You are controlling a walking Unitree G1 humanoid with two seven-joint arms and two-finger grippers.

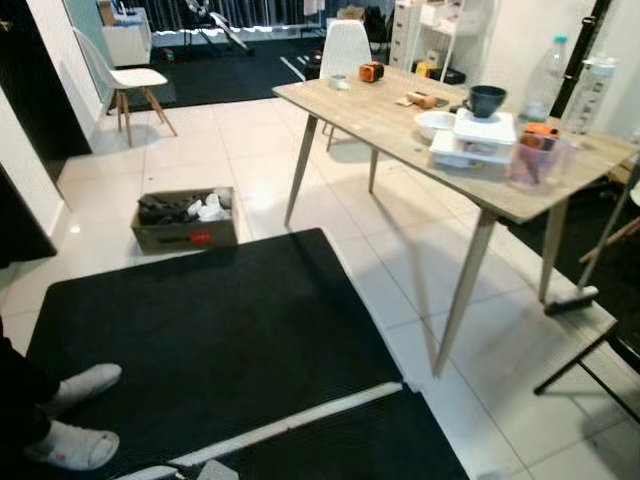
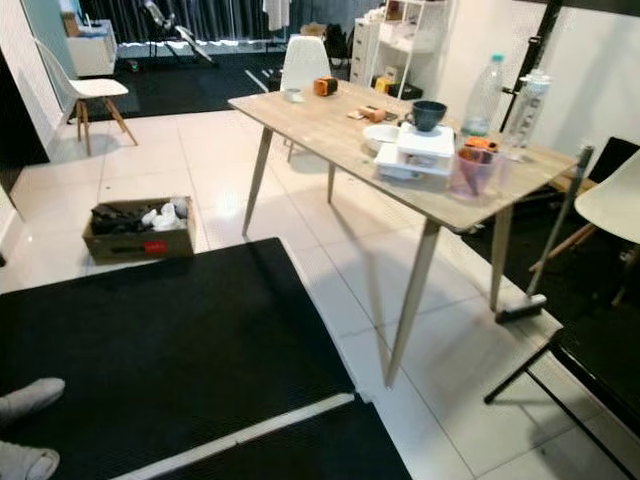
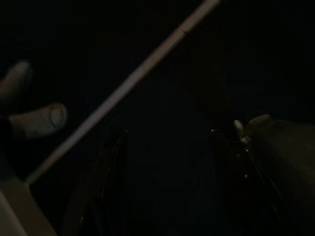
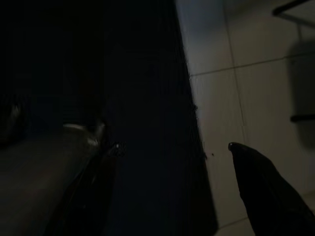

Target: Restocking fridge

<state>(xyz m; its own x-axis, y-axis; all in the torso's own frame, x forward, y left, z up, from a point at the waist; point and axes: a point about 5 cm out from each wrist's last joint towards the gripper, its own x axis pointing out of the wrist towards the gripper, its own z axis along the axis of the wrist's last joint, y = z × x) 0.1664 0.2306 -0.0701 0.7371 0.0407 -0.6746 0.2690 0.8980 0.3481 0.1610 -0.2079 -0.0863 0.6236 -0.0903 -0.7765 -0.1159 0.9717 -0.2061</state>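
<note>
A light wooden table point(image 1: 370, 110) stands ahead to the right on slanted legs. On its near end are a clear water bottle point(image 1: 546, 78), a second bottle point(image 1: 590, 92), a dark cup point(image 1: 487, 100), a white bowl point(image 1: 433, 123), stacked white boxes point(image 1: 475, 142) and a pink see-through container point(image 1: 535, 160). A small orange object point(image 1: 371, 71) sits at the far end. Both arms are moving over the floor. My left gripper point(image 3: 167, 140) is open above a dark mat; my right gripper point(image 4: 172, 146) is open at the mat's edge.
A black mat point(image 1: 220, 340) covers the floor before me. A cardboard box point(image 1: 185, 220) of clutter sits beyond it. A person's feet in white slippers point(image 1: 75, 420) rest at the left. White chairs point(image 1: 130, 78) stand at the back; a broom point(image 1: 580, 295) and black frame point(image 1: 590, 365) stand at the right.
</note>
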